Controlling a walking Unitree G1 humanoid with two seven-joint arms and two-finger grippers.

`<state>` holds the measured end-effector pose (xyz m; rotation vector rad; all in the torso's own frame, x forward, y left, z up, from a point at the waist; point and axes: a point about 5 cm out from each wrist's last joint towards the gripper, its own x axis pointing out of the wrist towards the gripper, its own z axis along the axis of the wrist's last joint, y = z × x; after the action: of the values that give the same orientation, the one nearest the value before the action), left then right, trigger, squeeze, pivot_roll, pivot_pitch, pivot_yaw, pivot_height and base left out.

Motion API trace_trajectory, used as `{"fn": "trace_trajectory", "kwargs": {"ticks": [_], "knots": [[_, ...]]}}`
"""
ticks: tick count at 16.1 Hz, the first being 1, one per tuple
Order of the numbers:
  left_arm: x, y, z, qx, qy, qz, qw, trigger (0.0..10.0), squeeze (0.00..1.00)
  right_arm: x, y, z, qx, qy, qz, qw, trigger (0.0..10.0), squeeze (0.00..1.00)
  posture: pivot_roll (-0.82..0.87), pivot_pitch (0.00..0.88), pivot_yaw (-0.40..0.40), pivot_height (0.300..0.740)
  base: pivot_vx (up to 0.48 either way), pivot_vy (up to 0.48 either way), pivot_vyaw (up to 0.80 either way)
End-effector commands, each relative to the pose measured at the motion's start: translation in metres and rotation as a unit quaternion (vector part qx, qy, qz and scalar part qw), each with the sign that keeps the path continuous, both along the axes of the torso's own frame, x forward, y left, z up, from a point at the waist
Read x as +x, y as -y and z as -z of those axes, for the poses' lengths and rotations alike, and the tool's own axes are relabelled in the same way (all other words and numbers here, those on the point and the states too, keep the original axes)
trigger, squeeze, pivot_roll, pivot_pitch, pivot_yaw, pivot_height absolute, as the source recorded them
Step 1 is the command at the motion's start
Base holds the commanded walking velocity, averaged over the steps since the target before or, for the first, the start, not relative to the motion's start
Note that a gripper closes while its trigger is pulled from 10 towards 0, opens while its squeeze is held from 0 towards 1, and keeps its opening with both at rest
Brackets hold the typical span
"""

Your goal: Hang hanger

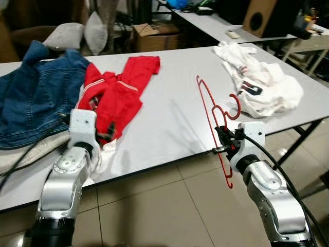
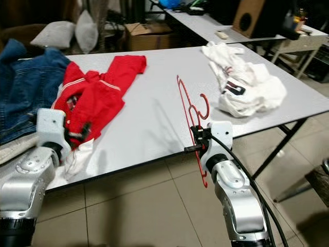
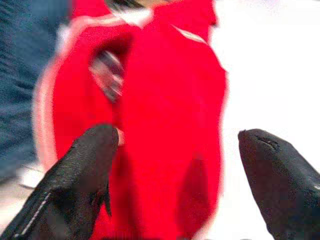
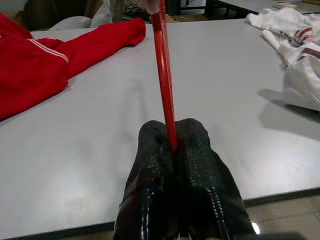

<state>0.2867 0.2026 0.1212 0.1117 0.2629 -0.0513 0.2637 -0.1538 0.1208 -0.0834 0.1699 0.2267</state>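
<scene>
So the right gripper (image 4: 172, 142) is clamped tight on the red hanger (image 1: 218, 121), fingers pinched together with the thin red bar squeezed between them. It's holding it up off the grey table (image 1: 169, 113), right at the table's near edge, with the hanger standing on edge: the hook curls toward the white shirt (image 1: 262, 82) and the lower end pokes down past the table edge over the tiled floor (image 1: 169, 206). From the wrist view the red bar runs straight up and away out of the fingertips.

The left gripper (image 3: 175, 165) is spread wide, fingers well apart, hovering right over the red jacket (image 1: 115, 92) near the table's front edge (can't tell whether the tips are touching the cloth). The jacket lies flat just beside a blue denim jacket (image 1: 36, 98), which lies at the left end of the table.
</scene>
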Motion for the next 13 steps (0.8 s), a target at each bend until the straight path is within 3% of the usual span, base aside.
{"fn": "trace_trajectory", "kwargs": {"ticks": [1, 7, 10, 13], "knots": [[-0.003, 0.004, 0.006, -0.016, -0.024, 0.008, 1.000, 0.0, 0.00, 0.000, 0.003, -0.002, -0.003, 0.004, 0.000, 1.000, 10.0, 0.00, 0.00, 0.000, -0.044, 0.740, 0.000, 0.000, 0.00], [-0.005, -0.007, 0.011, 0.009, -0.046, -0.028, 0.999, 0.0, 0.00, 0.001, 0.003, -0.002, -0.007, 0.003, -0.005, 1.000, 10.0, 0.00, 0.00, 0.000, -0.051, 0.740, 0.000, 0.000, 0.00], [-0.002, -0.013, 0.001, 0.030, -0.011, -0.043, 0.999, 0.0, 0.00, 0.001, 0.003, -0.002, -0.009, 0.003, -0.007, 1.000, 10.0, 0.00, 0.00, 0.000, -0.056, 0.740, 0.000, 0.000, 0.00], [-0.001, -0.017, 0.000, 0.064, -0.013, -0.044, 0.997, 0.0, 0.00, 0.001, 0.002, -0.001, -0.010, 0.002, -0.010, 1.000, 10.0, 0.00, 0.00, 0.000, -0.057, 0.740, 0.000, 0.000, 0.00]]}}
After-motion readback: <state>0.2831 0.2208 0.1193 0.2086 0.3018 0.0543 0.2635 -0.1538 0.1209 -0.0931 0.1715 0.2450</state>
